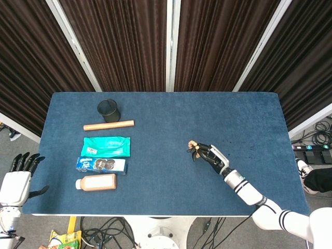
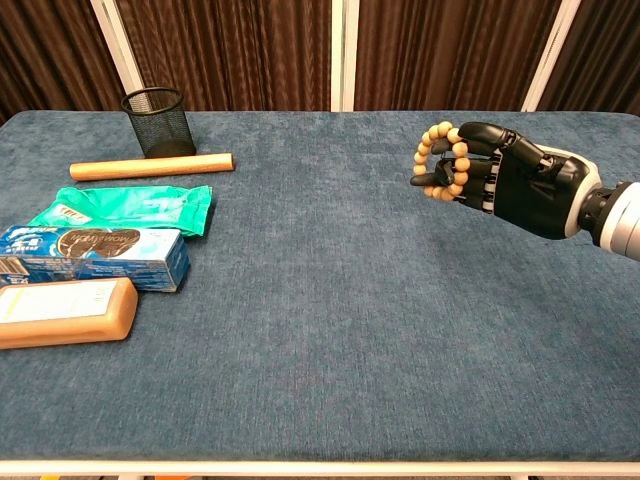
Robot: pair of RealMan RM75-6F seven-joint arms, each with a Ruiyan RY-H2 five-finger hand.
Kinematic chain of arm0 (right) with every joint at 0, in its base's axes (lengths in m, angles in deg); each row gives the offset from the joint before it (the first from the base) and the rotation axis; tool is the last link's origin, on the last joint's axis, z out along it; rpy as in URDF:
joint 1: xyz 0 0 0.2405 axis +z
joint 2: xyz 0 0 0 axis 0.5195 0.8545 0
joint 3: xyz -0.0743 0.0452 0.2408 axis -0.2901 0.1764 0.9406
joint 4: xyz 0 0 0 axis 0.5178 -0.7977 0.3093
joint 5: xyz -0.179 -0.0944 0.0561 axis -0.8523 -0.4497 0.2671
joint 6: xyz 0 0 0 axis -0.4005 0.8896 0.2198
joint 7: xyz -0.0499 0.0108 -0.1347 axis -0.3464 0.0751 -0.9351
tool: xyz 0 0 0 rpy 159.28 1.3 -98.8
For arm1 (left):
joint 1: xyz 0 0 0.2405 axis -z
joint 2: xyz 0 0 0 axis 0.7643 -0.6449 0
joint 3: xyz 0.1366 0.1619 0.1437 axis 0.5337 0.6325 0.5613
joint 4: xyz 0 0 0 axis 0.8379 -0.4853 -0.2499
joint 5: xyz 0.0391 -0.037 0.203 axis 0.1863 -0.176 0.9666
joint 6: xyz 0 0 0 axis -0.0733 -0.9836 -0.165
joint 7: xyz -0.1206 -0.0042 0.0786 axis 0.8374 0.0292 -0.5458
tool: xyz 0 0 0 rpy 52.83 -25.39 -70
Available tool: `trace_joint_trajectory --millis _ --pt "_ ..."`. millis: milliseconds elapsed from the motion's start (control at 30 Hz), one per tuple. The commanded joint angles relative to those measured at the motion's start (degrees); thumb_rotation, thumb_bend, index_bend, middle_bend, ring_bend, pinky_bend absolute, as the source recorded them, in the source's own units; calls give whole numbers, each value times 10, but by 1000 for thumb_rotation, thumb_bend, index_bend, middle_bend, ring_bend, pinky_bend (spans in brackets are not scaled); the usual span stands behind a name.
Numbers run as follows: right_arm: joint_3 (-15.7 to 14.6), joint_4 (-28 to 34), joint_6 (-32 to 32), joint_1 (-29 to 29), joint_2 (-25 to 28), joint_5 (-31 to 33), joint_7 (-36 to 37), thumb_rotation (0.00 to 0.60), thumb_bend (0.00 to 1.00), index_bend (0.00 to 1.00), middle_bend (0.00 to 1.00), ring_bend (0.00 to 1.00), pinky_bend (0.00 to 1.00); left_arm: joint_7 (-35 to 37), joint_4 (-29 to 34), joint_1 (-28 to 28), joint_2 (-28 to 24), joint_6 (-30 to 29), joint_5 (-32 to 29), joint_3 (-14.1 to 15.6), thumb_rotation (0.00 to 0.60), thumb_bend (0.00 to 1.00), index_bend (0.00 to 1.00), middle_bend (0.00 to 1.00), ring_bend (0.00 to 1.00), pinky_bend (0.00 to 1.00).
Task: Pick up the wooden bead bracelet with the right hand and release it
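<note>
- The black right hand [image 2: 510,180] grasped the tan wooden bead bracelet [image 2: 441,161] in its fingers, above the blue cloth-covered table [image 2: 330,300] and clear of its surface.
- In the head view, the bracelet [image 1: 192,146] was near the table's middle.
- The left hand [image 1: 19,174] hung off the table's left edge, fingers apart, holding nothing.
</note>
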Motion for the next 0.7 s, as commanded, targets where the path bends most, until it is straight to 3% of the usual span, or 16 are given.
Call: trace_joint_trajectory --millis 33,533,700 --pt "0 0 3 -1 -1 3 -4 350 424 538 642 278 20 0 0 0 0 0 0 0 600 39 199 137 34 8" --pt "2 0 7 -5 -6 16 -46 347 518 673 671 303 20 -3 4 1 -1 2 -2 0 600 39 199 137 34 6" --pt "2 -1 8 -6 -7 17 -59 348 767 686 676 308 20 -4 3 1 0 2 -2 1 600 39 199 136 34 6"
